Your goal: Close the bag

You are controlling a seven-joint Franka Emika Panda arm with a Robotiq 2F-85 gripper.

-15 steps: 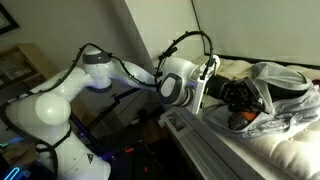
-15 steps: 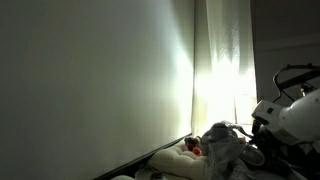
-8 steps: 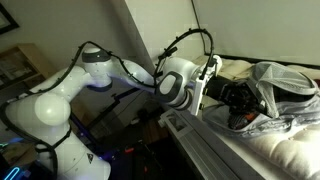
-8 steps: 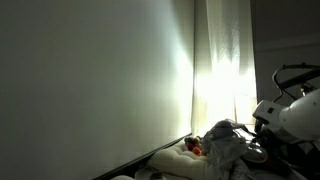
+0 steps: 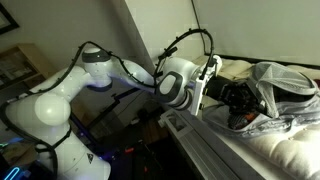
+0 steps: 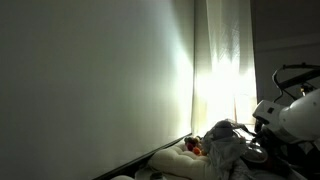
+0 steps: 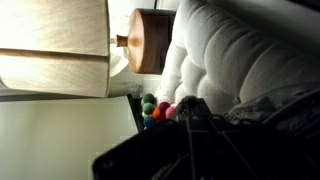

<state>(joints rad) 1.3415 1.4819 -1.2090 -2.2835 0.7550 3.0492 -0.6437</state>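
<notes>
The bag [image 5: 278, 88] is a crinkled, translucent grey plastic one lying on a white quilted bed [image 5: 290, 150]. Something orange [image 5: 240, 119] shows at its near side. My gripper [image 5: 243, 97] reaches in from the left, with its dark fingers at the bag's open rim. In the wrist view the gripper [image 7: 193, 108] looks shut, fingers together, with crinkled plastic of the bag [image 7: 275, 108] just to its right. Whether a fold is pinched does not show. In an exterior view the bag [image 6: 226, 140] is a pale heap with a red item [image 6: 197, 150] beside it.
The bed frame's edge [image 5: 205, 145] runs below the arm. In the wrist view a cluster of coloured balls [image 7: 155, 108] lies by the white quilt [image 7: 235, 50], with a lamp shade [image 7: 55, 45] and a round wooden piece [image 7: 150, 40] behind. A bright curtain [image 6: 225, 60] hangs behind the bag.
</notes>
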